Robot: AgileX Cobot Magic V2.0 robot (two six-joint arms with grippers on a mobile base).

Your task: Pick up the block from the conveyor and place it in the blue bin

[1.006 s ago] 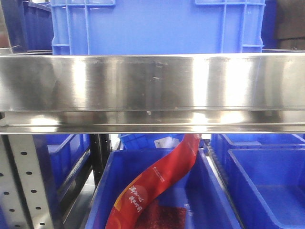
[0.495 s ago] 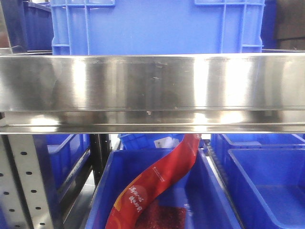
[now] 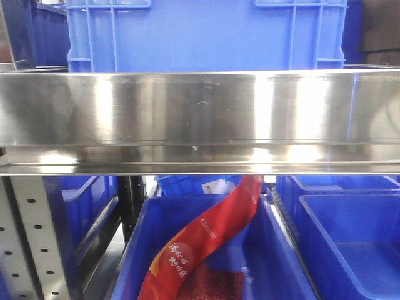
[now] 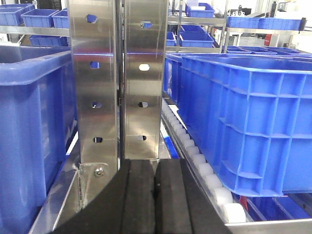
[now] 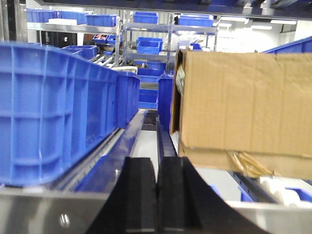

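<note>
Front cam: steel rail [image 3: 200,119] is running across mid-frame, w/ a blue crate [image 3: 206,34] sitting behind it at 12 o'clock. Below, a blue bin [image 3: 281,250] is holding a red printed packet [image 3: 206,244], which is leaning from 7 o'clock up toward 1 o'clock. Another blue bin [image 3: 350,244] is sitting just beside it at 4 o'clock. A roller conveyor is showing in the L wrist view, but no block is showing in any view; can't tell where it is.

L wrist cam: left pincer [image 4: 155,200] is showing its two black fingers pressed together, no gap, nothing held. It's facing a perforated steel upright [image 4: 117,83]; a large blue crate [image 4: 243,122] is resting on white rollers [image 4: 204,170] at 3 o'clock.

R wrist cam: right pincer [image 5: 157,195] is likewise closed, fingers touching, empty. Cardboard box [image 5: 243,107] at 2 o'clock, long blue crate [image 5: 53,112] at 9 o'clock.
</note>
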